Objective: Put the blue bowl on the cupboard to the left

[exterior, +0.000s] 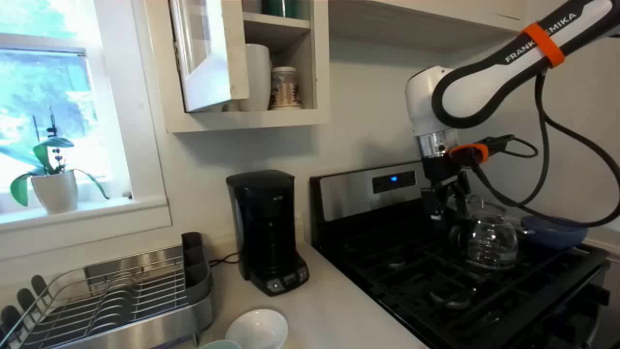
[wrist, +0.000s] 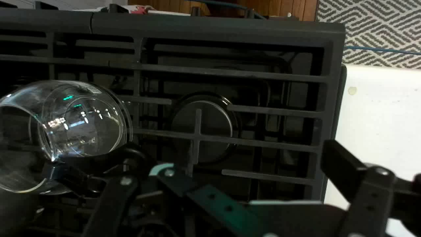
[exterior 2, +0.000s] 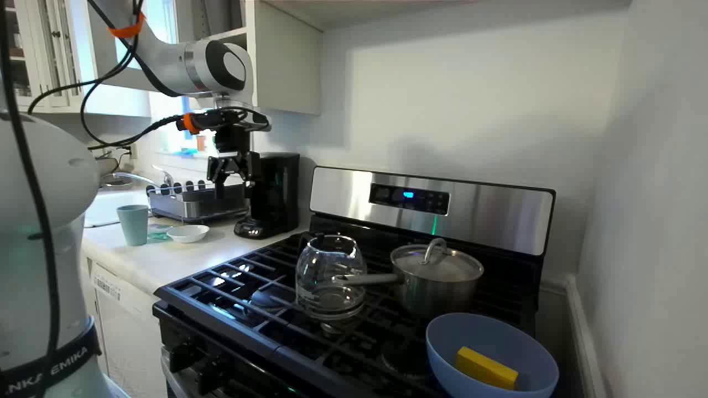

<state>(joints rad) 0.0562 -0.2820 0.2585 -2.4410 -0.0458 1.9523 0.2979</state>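
Note:
The blue bowl (exterior 2: pixel 498 338) stands on the near right corner of the stove and holds a yellow block (exterior 2: pixel 487 369). It also shows in an exterior view (exterior: pixel 557 235), just right of the glass pot. The bowl is out of the wrist view. The cupboard's off-white top (exterior: pixel 334 310) lies left of the stove; it also shows in an exterior view (exterior 2: pixel 166 260) and in the wrist view (wrist: pixel 378 118). My gripper (exterior 2: pixel 235 185) is open and empty, pointing down above the stove, apart from the bowl. Its open fingers (wrist: pixel 243 174) show in the wrist view.
A glass pot (exterior 2: pixel 331 276) with a black handle and a lidded steel pot (exterior 2: pixel 437 282) stand on the stove. A coffee maker (exterior: pixel 264 232), white bowl (exterior: pixel 259 329), mint cup (exterior 2: pixel 133 225) and dish rack (exterior: pixel 121 291) stand on the counter. An open-doored wall cabinet (exterior: pixel 242 121) hangs above.

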